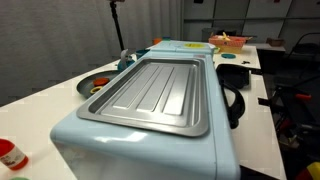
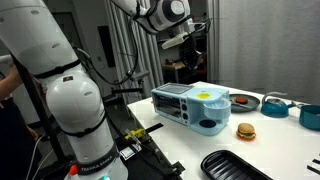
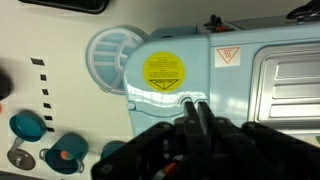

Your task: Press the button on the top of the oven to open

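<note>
Exterior view, close on top: oven (image 1: pixel 150 150) fills most of frame, pale blue and glossy, standing on white table (image 1: pixel 40 98); ribbed grey tray (image 1: pixel 155 92) lying flat on its roof, covering most of it. Round bowl (image 1: pixel 92 84) just beside oven's far corner, black pan (image 1: pixel 234 88) near opposite side. No claw in this frame. Exterior view from further off: oven (image 2: pixel 180 110) at table (image 2: pixel 190 150) edge nearest big white arm (image 2: pixel 70 110), windowed face turned toward arm base. Claw (image 2: pixel 186 42) hanging high above oven, well apart from it, not touching anything; too small here to read fingers. Toy burger (image 2: pixel 245 130) on table near oven, black ribbed tray (image 2: pixel 235 166) at near edge, teal pot (image 2: pixel 276 103) further back. Wrist view, looking straight down: oven (image 3: pixel 200 85) roof below, yellow round sticker (image 3: pixel 163 70) on bare end, small warning label (image 3: pixel 227 56) beside it, ribbed grey tray (image 3: pixel 288 85) over the rest. Claw (image 3: pixel 196 100) entering from bottom edge, fingers (image 3: pixel 189 110) slightly apart, holding nothing, tips over bare blue roof beside sticker. Pale slatted disc (image 3: pixel 110 55) is oven's own basket, jutting out from its end above table; teal lid (image 3: pixel 27 125) further off. Button itself not made out
</note>
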Robot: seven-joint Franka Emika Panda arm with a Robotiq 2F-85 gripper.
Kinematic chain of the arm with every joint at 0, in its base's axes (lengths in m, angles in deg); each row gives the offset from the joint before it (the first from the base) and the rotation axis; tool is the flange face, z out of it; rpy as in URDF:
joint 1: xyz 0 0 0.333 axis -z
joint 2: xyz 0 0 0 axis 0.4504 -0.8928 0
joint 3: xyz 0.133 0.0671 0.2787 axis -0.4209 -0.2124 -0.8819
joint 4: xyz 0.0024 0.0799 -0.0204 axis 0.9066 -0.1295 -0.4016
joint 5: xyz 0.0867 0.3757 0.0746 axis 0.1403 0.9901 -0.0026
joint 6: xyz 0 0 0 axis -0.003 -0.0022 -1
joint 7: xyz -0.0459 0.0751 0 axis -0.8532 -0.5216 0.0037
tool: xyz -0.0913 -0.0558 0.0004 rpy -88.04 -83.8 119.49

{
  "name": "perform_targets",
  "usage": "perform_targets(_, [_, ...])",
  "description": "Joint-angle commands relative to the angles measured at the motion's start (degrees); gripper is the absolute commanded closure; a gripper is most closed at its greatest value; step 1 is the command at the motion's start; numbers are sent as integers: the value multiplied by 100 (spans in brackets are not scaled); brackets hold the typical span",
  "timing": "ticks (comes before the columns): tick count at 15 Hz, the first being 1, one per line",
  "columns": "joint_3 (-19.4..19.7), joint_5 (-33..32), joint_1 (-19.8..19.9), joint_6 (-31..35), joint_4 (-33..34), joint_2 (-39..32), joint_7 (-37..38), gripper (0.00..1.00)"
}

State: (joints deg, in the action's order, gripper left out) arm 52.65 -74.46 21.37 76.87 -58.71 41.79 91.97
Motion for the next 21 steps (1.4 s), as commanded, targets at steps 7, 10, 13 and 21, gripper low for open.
perform_targets(7, [-35,-109,152,703,-523,542,173,15])
perform_targets(10, [-20,-107,200,782,-653,617,208,0])
perform_targets(13, [-14,-85,252,797,-785,694,263,0])
perform_targets(21, [-15,-39,314,583,-840,585,291,0])
